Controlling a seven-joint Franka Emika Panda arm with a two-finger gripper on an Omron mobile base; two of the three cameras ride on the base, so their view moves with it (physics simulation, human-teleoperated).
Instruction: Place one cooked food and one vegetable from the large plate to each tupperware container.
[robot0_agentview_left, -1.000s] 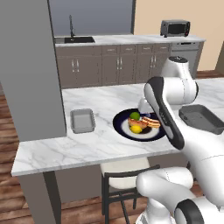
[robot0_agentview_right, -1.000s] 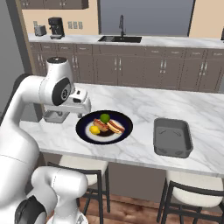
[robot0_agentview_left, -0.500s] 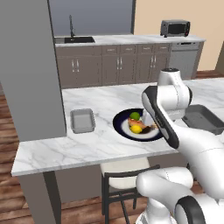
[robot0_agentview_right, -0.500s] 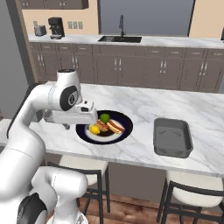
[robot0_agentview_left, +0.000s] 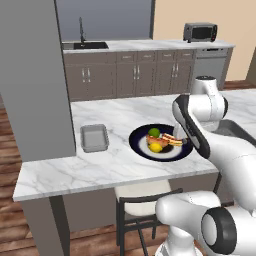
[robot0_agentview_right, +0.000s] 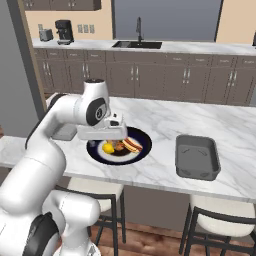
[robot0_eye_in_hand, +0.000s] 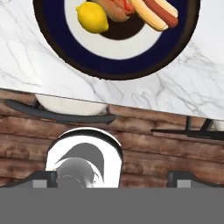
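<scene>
On counter, L to R in left base view: 1 grey tupperware tray (robot0_agentview_left: 94, 137), large plate (robot0_agentview_left: 141, 146) w/ lemon (robot0_agentview_left: 156, 147), green veg (robot0_agentview_left: 154, 132), hot dog (robot0_agentview_left: 172, 139) partly blocked by arm; 2nd tray (robot0_agentview_right: 197, 156) sitting well right. Gripper (robot0_agentview_right: 102, 134) hanging beside plate, over counter's near edge, jaws spread wide, gripping nothing.

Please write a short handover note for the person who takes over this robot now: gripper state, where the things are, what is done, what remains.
Gripper: open, holding nothing, above the counter's near edge beside the plate.
Wide round dark navy plate with white ring: on the marble counter, carrying a yellow lemon, a hot dog in a bun, a green round item and more food I cannot identify.
Two shallow grey rectangular trays: one left of the plate, one right of it. Both look empty.
Done: nothing moved yet.
Left: one cooked food and one vegetable into each tray.
</scene>
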